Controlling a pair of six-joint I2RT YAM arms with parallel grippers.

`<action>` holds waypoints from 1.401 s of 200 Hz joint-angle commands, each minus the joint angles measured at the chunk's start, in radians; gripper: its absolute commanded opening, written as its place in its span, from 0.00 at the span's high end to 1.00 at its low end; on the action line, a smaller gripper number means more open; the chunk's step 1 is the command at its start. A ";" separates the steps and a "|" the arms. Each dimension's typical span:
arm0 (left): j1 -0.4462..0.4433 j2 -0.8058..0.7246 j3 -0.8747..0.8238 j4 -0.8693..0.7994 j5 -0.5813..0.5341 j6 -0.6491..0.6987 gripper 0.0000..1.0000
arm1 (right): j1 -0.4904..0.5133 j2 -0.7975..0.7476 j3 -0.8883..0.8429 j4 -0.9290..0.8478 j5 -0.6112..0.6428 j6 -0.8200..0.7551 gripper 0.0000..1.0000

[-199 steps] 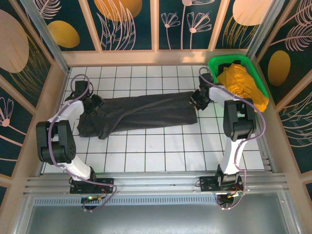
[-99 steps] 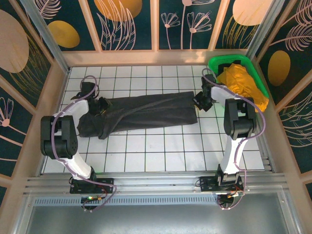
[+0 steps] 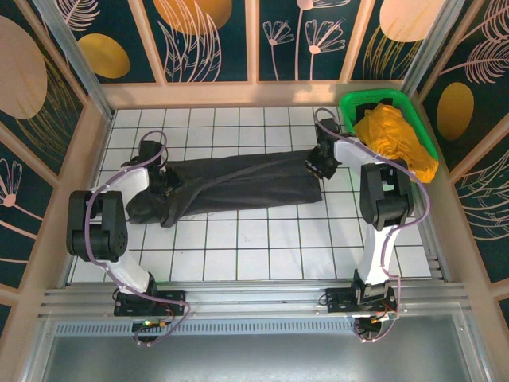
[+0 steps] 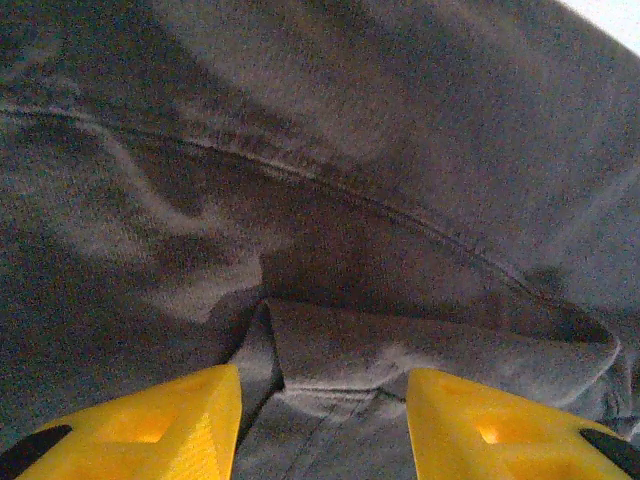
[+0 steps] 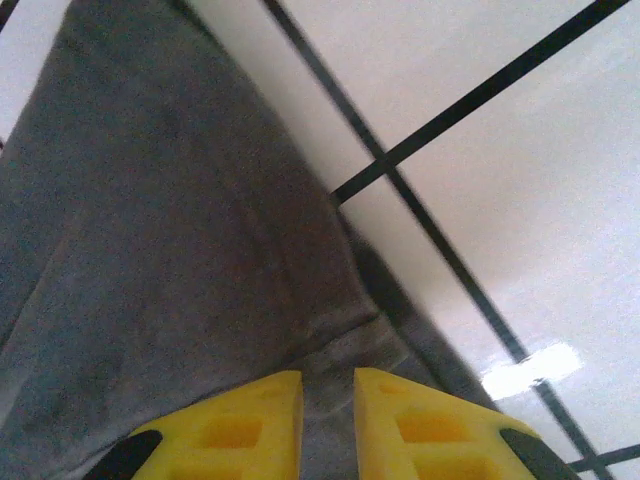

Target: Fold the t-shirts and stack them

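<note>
The dark charcoal t-shirt (image 3: 238,183) lies folded into a long band across the tiled table. My left gripper (image 3: 168,185) hovers over its bunched left end; in the left wrist view it (image 4: 320,385) stands open, with a creased fold of the dark t-shirt (image 4: 350,150) between the wide-apart yellow fingers (image 4: 160,425). At the shirt's far right corner my right gripper (image 3: 318,164) is slightly open over the hem of the dark cloth (image 5: 170,250) in the right wrist view (image 5: 328,385). The orange-yellow t-shirt (image 3: 394,135) is heaped in the basket.
The green plastic basket (image 3: 374,94) stands at the back right corner, just right of my right arm. White tiles (image 5: 500,180) lie bare beside the shirt's right edge. Patterned walls close in the table on three sides.
My left gripper has shifted from the shirt's left edge inward and toward the near side, over the bunched cloth. My right gripper swung slightly right, then back to the corner.
</note>
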 commanded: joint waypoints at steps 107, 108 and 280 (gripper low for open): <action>-0.029 -0.107 -0.089 0.071 0.097 -0.079 1.00 | 0.020 -0.103 0.001 -0.020 0.001 -0.011 0.79; -0.030 -0.110 -0.089 0.070 0.098 -0.080 1.00 | 0.021 -0.102 0.000 -0.020 0.001 -0.011 0.79; -0.222 -0.245 -0.156 0.033 0.335 -0.314 0.67 | 0.040 -0.095 -0.024 0.013 -0.022 -0.002 0.79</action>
